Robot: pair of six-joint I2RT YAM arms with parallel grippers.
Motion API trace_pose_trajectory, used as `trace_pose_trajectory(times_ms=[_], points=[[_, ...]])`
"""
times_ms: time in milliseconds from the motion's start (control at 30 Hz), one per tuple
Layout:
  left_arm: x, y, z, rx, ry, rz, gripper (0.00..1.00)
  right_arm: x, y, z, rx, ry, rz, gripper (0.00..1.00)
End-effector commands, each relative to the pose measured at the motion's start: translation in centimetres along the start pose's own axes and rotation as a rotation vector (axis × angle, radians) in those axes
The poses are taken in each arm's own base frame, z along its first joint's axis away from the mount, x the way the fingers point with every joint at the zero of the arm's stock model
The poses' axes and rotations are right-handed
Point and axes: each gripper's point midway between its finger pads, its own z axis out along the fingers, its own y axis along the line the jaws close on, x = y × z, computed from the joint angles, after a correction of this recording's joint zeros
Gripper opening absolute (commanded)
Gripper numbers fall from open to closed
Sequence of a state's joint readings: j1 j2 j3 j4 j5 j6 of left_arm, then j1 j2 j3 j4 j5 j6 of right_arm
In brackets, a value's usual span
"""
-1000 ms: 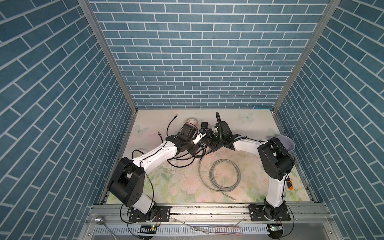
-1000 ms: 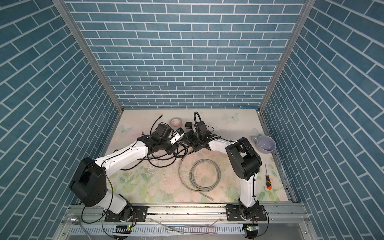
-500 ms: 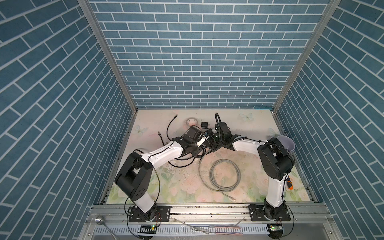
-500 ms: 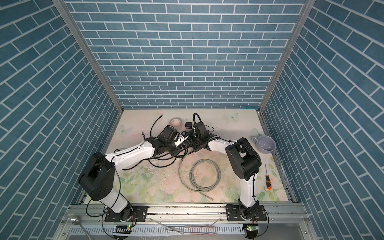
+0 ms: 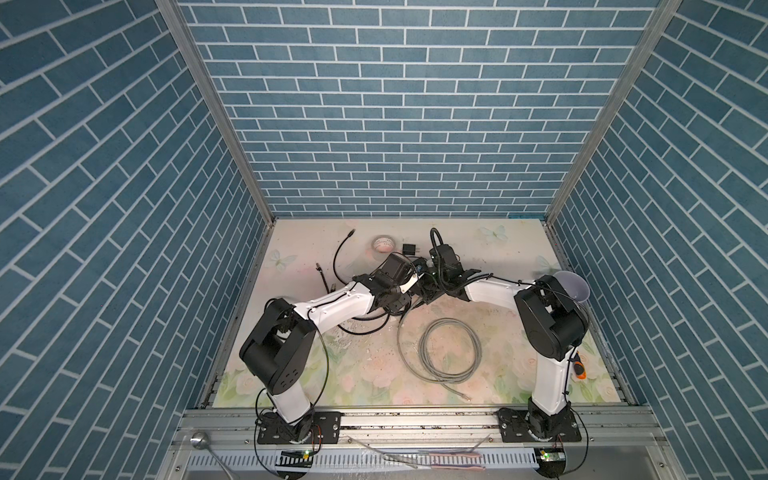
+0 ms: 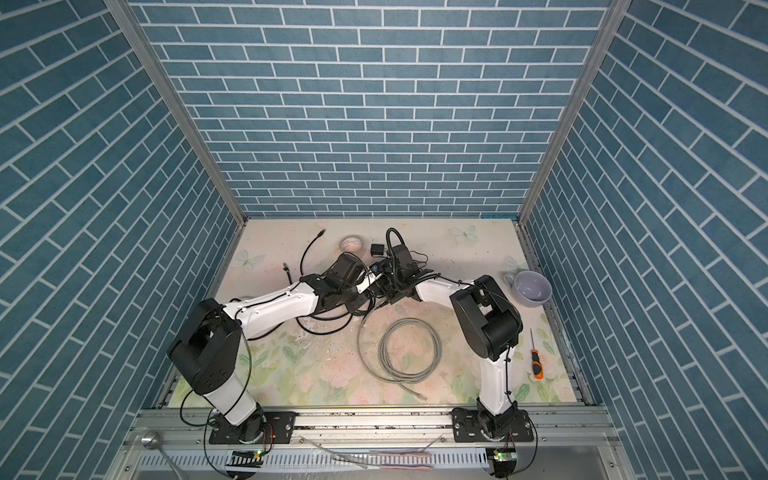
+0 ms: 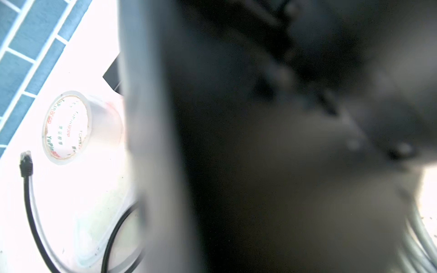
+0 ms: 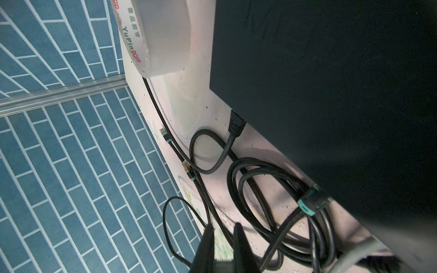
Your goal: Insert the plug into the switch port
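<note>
1. Two arms meet at mid-table (image 5: 505, 249), toward the back wall, in both top views. The left gripper (image 5: 417, 286) and the right gripper (image 8: 223, 228) come close together there.
2. The left gripper's black housing, close to the camera, fills the upper right of the right wrist view.
3. Four plugs show in the right wrist view.
   - One black plug (image 8: 236, 125) lies on the table, partly hidden behind the housing.
   - One teal-banded plug (image 8: 312, 203) shows at the housing's edge, lower right.
   - Two loose plugs (image 8: 162, 131) (image 8: 186, 167) lie left of centre.
4. The right gripper's two fingers stand nearly closed, with nothing seen between the tips. The left wrist view is mostly dark blur, so I cannot tell how the left jaws stand.
5. One of each:
   - tape roll (image 6: 352, 244)
   - small black adapter (image 6: 377, 250) just beside the roll
   - grey cable coil (image 6: 409, 351) in the centre
   - cup (image 6: 532, 288) at the right edge
   - screwdriver (image 6: 536, 361) below the cup
</note>
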State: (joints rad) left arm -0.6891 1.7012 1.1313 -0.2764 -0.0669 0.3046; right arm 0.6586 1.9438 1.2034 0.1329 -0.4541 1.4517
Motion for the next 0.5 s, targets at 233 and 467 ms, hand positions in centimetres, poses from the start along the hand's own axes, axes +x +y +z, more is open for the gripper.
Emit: trace_pose_trajectory(times_ms=[233,467], points=[[2.7,1.2,0.4,-0.095,0.056,-0.086,0.39,1.0,2.9,-1.5,-0.099,0.004,0.039,0.00],[3.1,1.5,-0.5,-0.099,0.039,-0.114,0.37,0.7,2.1,-1.8,-0.084,-0.014,0.059,0.00]])
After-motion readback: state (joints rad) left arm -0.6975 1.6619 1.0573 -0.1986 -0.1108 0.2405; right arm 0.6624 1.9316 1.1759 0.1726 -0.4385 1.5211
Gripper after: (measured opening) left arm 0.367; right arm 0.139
